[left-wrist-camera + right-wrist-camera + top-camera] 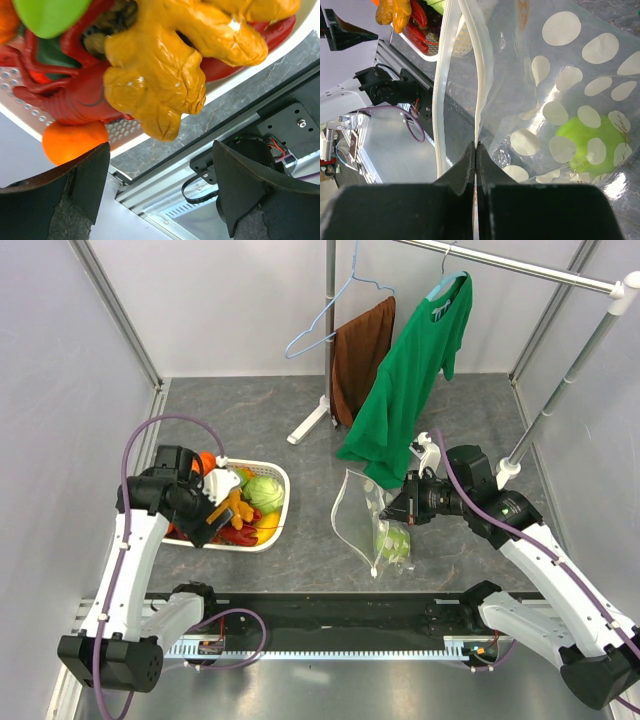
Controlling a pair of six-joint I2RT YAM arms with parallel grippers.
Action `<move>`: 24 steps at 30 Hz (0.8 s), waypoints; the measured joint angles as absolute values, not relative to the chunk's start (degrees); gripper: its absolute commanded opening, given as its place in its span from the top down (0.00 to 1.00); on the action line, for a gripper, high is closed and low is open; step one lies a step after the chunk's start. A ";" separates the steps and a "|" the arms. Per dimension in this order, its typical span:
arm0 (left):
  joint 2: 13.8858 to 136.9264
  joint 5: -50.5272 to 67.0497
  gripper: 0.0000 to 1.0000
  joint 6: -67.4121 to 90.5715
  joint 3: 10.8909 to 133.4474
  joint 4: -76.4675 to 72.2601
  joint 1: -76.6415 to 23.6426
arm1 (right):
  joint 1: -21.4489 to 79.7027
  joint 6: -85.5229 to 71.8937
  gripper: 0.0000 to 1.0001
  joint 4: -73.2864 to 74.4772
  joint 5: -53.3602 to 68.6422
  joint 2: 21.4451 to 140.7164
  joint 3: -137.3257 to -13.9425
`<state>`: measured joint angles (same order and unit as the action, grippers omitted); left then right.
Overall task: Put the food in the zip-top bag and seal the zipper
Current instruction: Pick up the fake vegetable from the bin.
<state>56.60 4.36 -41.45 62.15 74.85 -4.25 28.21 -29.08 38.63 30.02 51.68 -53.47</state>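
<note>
The white basket (281, 478) at the left holds the food: a green cabbage (264, 492), a red lobster (75, 97), an orange fruit (72, 142) and a lumpy yellow piece (165, 65). My left gripper (215, 508) is open over the basket's near side. Its jaws stand wide apart (160, 150) just short of the yellow piece, holding nothing. The polka-dot zip-top bag (365, 515) hangs from my right gripper (398, 508) with a green fruit (587, 142) inside. My right gripper (476, 146) is shut on one zipper strip (480, 75). The other strip (442, 75) hangs apart, so the mouth is open.
A green T-shirt (410, 380) and a brown cloth (360, 355) hang from a rack behind the bag, beside a blue hanger (320, 330). The rack's right pole (560, 400) stands near my right arm. A metal rail (330, 645) runs along the near edge.
</note>
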 measured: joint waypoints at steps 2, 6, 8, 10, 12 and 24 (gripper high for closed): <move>56.18 4.03 0.12 -41.47 60.60 74.70 -4.25 | 28.21 -29.04 1.00 38.63 30.02 51.70 -53.47; 56.47 3.53 0.16 -41.47 58.87 73.97 -4.25 | 28.21 -28.84 1.00 38.63 30.00 51.72 -53.47; 56.93 3.53 0.17 -41.45 58.54 73.12 -4.25 | 28.21 -28.73 1.00 38.63 30.00 51.79 -53.47; 57.45 3.57 0.18 -41.43 58.26 72.25 -4.25 | 28.21 -28.71 1.00 38.63 30.00 51.92 -53.47; 57.91 3.62 0.19 -41.41 57.76 71.31 -4.25 | 28.16 -28.69 1.00 38.63 30.00 52.05 -53.47; 58.92 4.69 0.37 -40.38 55.86 68.40 -4.23 | 27.94 -28.69 1.00 38.63 29.95 52.56 -53.47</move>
<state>58.92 4.69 -40.38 55.86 68.40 -4.23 27.94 -28.69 38.63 29.95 52.56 -53.47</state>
